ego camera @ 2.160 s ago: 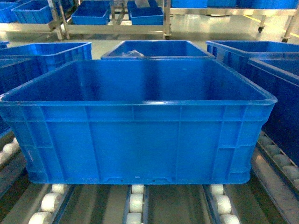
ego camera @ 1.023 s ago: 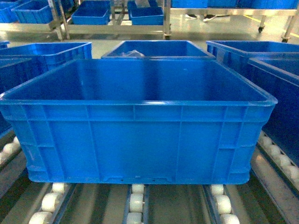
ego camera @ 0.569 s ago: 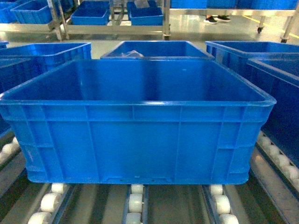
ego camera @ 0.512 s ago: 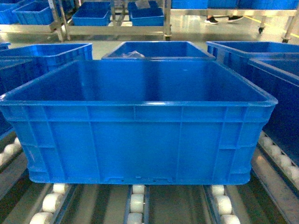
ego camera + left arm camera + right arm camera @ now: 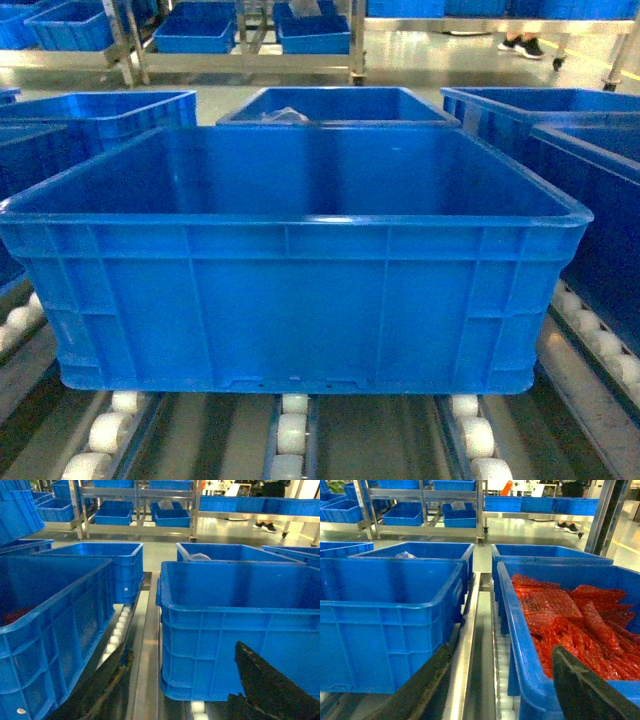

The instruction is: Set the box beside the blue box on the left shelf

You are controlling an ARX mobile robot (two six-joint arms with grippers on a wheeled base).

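Observation:
The box (image 5: 300, 260), a large bright blue crate, rests on the white roller wheels of the left shelf (image 5: 292, 435), filling the middle of the head view. A blue box (image 5: 50, 630) stands close on its left, with a narrow metal gap between them. My left gripper (image 5: 180, 695) is open, low in front of the box's (image 5: 235, 625) left corner, holding nothing. My right gripper (image 5: 500, 695) is open too, facing the gap to the right of the box (image 5: 385, 625). Neither gripper shows in the head view.
On the right, a blue crate (image 5: 560, 620) holds red bubble-wrap bags. More blue crates (image 5: 335, 105) stand behind on the rollers. Metal racks with blue bins (image 5: 200, 30) line the far side of the floor. A person's feet (image 5: 520, 45) show at the back right.
The box and the crates around it have stayed put. Only the person's feet at the far back have moved to the right.

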